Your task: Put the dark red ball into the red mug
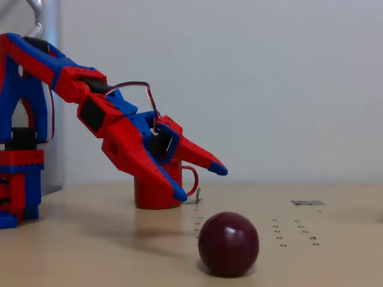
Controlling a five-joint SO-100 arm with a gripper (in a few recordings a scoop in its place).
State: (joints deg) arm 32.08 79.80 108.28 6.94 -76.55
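fixed view: the dark red ball (228, 243) is lying untouched on the table (335, 263), near the camera, well apart from the red mug (157, 190), which is standing upright farther back and is being partly hidden by the arm. the gripper (201, 180) is being held above the table between mug and ball, its jaws spread apart and nothing being gripped. judged: no part of the task is done; reaching, grasping, carrying and dropping into the mug are all being left to do
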